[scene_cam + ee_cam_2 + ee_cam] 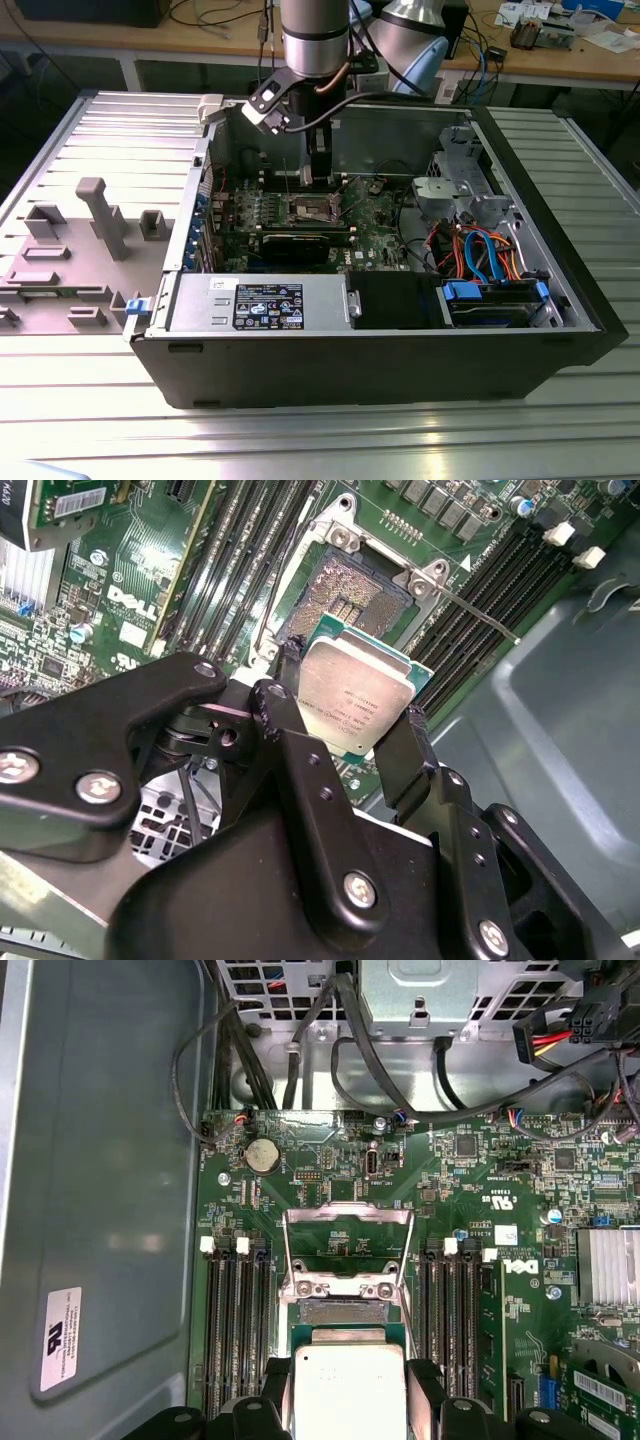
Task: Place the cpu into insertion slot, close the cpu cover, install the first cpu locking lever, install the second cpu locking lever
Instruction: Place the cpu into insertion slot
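Note:
My gripper is shut on the cpu, a flat square chip with a silver-grey top, gripped by two opposite edges. It hangs tilted just above the insertion slot, whose shiny pin field lies uncovered in its metal rim. In the first wrist view the cpu sits between the black fingers, with the slot partly covered by it. The cpu cover stands swung open at the slot's far end. Thin wire levers stick out unlatched beside the slot. In the exterior view my gripper reaches down into the open computer case.
Black memory slots run along both sides of the socket. A long black card lies across the board nearer the camera. Cables and a drive cage fill the case on the exterior view's right. A grey fixture plate lies outside on the exterior view's left.

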`<state>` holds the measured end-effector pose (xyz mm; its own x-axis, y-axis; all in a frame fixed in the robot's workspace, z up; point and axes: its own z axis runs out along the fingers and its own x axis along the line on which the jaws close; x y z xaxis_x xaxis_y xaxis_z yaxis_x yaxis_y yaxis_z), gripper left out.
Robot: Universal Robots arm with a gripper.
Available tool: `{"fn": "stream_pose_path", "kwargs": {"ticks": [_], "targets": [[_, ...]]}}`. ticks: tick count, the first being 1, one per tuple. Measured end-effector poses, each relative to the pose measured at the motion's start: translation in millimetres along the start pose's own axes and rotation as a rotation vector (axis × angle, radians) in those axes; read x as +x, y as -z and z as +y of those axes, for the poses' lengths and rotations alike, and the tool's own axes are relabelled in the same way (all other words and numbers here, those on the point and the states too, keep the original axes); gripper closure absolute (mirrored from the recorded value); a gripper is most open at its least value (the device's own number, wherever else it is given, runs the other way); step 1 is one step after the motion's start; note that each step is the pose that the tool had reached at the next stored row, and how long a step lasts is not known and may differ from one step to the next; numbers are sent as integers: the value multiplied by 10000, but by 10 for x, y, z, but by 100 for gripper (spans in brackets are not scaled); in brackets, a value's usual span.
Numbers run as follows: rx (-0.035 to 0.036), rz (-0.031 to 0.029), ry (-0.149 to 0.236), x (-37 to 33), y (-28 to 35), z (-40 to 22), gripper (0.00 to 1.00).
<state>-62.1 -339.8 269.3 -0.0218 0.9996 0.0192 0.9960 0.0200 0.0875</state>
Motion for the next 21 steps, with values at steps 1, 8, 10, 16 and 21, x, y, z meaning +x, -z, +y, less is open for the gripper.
{"fn": "stream_pose_path", "kwargs": {"ticks": [1,8,10,16,21], "targets": [[0,1,0,0,-4,0,45],[-1,0,0,-1,-43,-4,45],[1,-2,0,-1,-46,-5,45],[0,0,0,-1,-59,-6,45],[-1,1,0,-1,-61,-7,45]]}}
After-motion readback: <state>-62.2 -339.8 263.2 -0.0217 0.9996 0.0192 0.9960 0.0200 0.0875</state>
